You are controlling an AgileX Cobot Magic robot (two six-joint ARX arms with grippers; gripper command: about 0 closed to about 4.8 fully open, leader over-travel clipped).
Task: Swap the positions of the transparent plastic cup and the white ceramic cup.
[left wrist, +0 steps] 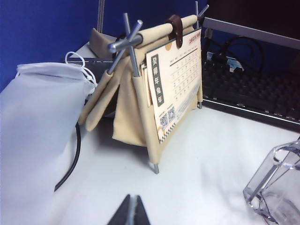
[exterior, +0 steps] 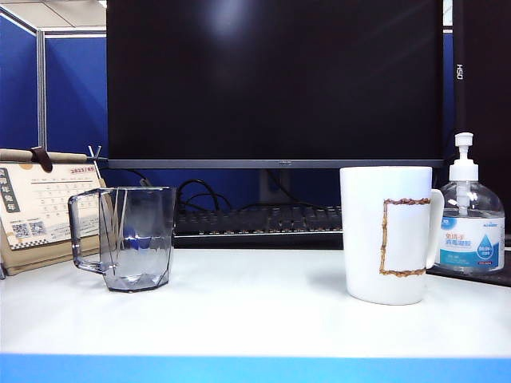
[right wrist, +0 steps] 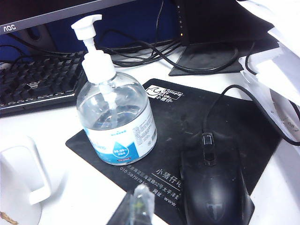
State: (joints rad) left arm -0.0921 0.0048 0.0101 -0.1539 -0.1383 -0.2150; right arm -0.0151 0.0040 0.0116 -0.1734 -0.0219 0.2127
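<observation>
The transparent plastic cup [exterior: 128,238], grey-blue with a faceted base, stands on the left of the white table, its handle pointing left; its handle and edge also show in the left wrist view [left wrist: 276,185]. The white ceramic cup [exterior: 389,233], tall with a brown-gold rectangle on its side, stands on the right, handle to the right; its handle shows in the right wrist view [right wrist: 26,176]. Neither gripper appears in the exterior view. My left gripper [left wrist: 132,206] is shut and empty above the table, apart from the plastic cup. My right gripper [right wrist: 140,201] is shut and empty, near the mouse pad's edge.
A desk calendar [exterior: 40,207] stands behind the plastic cup. A pump bottle [exterior: 471,219] with a blue label sits on a black mouse pad [right wrist: 197,117] beside a black mouse [right wrist: 215,187]. A keyboard [exterior: 255,223] and monitor [exterior: 275,80] fill the back.
</observation>
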